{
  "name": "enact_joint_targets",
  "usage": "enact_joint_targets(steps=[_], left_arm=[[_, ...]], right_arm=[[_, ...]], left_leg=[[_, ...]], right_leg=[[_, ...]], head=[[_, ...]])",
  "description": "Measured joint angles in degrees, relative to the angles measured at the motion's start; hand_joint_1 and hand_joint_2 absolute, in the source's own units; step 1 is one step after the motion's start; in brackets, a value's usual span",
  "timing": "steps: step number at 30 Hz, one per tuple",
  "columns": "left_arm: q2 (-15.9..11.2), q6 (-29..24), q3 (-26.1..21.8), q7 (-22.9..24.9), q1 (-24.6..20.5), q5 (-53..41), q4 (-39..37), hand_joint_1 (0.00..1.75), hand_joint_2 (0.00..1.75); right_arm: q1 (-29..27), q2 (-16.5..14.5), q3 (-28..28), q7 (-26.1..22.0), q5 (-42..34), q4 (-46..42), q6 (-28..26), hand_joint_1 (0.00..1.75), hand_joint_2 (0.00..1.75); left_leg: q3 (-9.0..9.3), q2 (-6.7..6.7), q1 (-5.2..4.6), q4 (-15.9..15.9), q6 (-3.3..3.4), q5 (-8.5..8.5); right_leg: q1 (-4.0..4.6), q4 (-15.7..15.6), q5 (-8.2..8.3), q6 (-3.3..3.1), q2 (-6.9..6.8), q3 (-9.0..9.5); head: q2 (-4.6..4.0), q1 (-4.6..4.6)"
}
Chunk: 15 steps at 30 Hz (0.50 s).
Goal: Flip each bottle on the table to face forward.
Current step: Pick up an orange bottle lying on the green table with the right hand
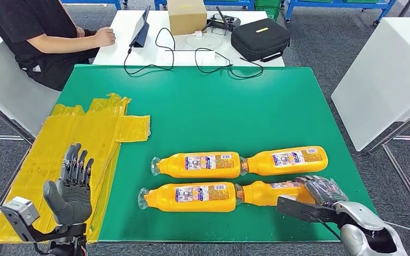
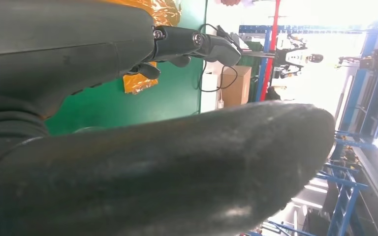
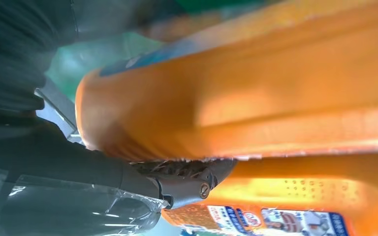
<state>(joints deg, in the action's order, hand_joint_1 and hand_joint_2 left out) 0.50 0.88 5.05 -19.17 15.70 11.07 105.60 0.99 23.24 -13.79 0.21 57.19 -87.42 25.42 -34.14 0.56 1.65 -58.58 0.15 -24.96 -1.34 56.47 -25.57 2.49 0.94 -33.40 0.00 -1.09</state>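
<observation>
Green table [image 1: 203, 106]: four orange bottles in 2 rows, long axes running L-R across robot. Near-right bottle [image 1: 269, 192] sits under right hand [image 1: 320, 192], fingers wrapped on its base end. Left hand [image 1: 75, 184] well apart, fingers spread, holding nothing. Right hand nearer.

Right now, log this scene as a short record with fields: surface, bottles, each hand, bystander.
surface: green table, yellow plastic sheets at its left edge
bottles: four orange bottles lying in two rows, far left, far right, near left, near right
left hand: raised over the yellow sheets, fingers apart, holding nothing
right hand: on the near right bottle's base end; grip unclear
bystander: person seated at far left
</observation>
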Motion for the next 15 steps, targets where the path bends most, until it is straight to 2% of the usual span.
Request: enact_joint_targets(steps=[9,12,15], left_arm=[[0.01,-0.38,0.21,0.04,-0.16,0.22,-0.27,0.0,0.0],[0.27,-0.29,0.04,0.12,0.37,0.26,-0.05,0.0,0.0],[1.14,0.78,-0.96,0.51,1.74,0.49,0.99,0.0,0.0]], right_arm=[[0.91,0.77,-2.02,1.54,-0.52,1.15,-0.8,1.75,1.75],[0.01,-0.5,-0.63,1.83,-3.11,0.45,-4.85,1.75,1.75],[-2.16,-2.91,3.27,2.3,-7.64,-3.32,-7.41,1.75,1.75]], left_leg=[[0.23,0.05,0.0,0.0,0.07,-0.14],[0.12,0.03,-0.01,0.0,0.08,-0.11],[-0.09,0.03,-0.04,0.0,0.09,-0.05]], right_leg=[[0.0,-0.04,-0.17,0.05,-0.01,0.36],[-0.01,-0.04,-0.12,0.05,-0.01,0.68],[-0.03,-0.02,-0.07,0.06,-0.01,0.66]], head=[[0.0,0.02],[0.0,0.01],[0.0,-0.01]])
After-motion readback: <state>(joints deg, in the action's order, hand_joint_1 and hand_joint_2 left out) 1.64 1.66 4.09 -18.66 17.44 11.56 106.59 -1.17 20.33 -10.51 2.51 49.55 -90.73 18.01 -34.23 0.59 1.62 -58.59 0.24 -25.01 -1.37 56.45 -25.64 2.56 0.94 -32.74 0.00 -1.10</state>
